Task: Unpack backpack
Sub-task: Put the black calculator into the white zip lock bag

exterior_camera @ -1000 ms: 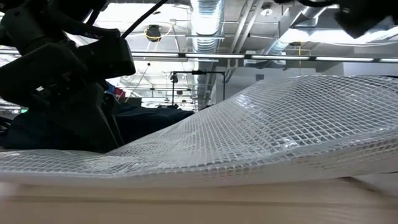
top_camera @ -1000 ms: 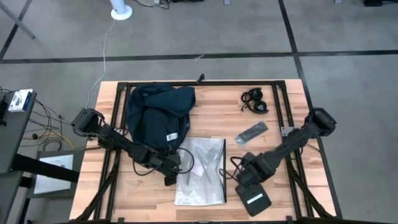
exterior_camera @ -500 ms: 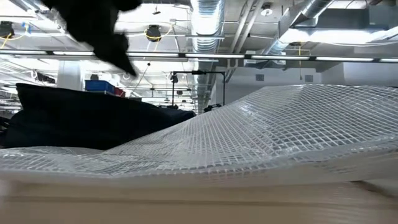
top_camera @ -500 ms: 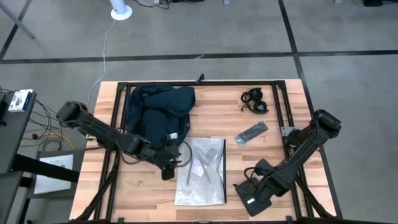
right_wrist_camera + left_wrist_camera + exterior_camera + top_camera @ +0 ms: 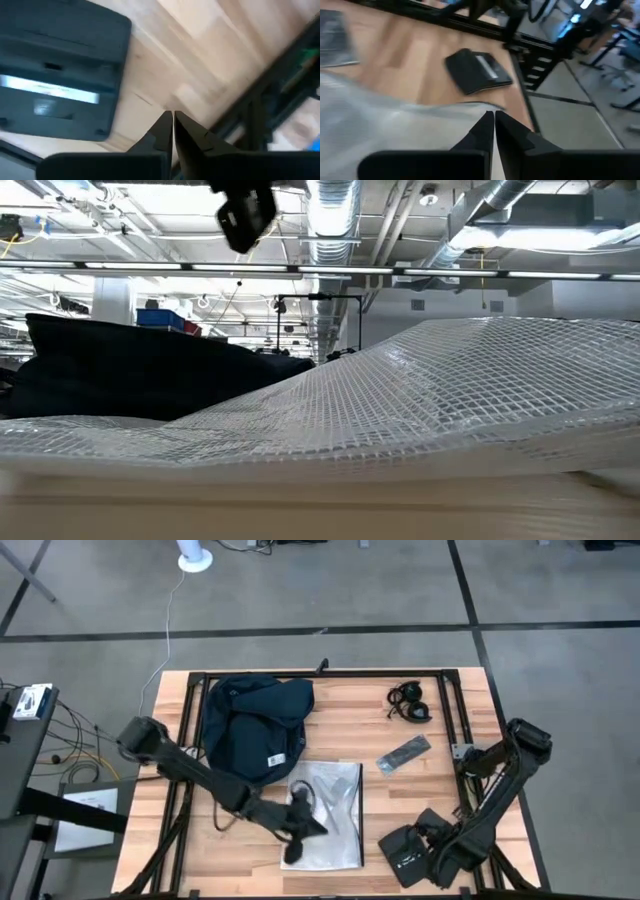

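- on the table's far-left part, the backpack (image 5: pixel 252 727) lies slumped in a rounded dark heap, its small white label facing the table's middle; nothing grips it. low view shows it as a dark mound (image 5: pixel 130 375) behind the clear bag.
- left gripper (image 5: pixel 296 837) hangs over the clear plastic bag (image 5: pixel 335 820) at the table's near middle, well apart from the backpack. left wrist view: fingers (image 5: pixel 481 132) pressed together w/ nothing between them, hovering above the bag's crinkly sheet (image 5: pixel 385 125).
- right gripper (image 5: pixel 438 858) sits at the near-right corner, just beside the black pouch (image 5: pixel 402 852) w/ the white label. right wrist view: fingers (image 5: pixel 162 131) closed, empty, pouch (image 5: pixel 55 75) off to one side, not held.
- already out on the wood: headphones (image 5: pixel 410 702) far right, a flat dark remote-like item (image 5: pixel 404 752) between them and the pouch.
- judgement: several items seem out already; can't see if the backpack's opening has more inside, it's folded over itself.
- risks:
  - left arm lies across the table btwn backpack and clear bag; a low sweep back could drag the bag or snag the backpack's fabric.
  - soft fabric collapses, so a closed-finger probe may just push the pack toward the far edge rather than open it.
  - right gripper is close to the table's near edge; a nudge on the pouch there could tip it off.
  - slick plastic may slide if touched from above.
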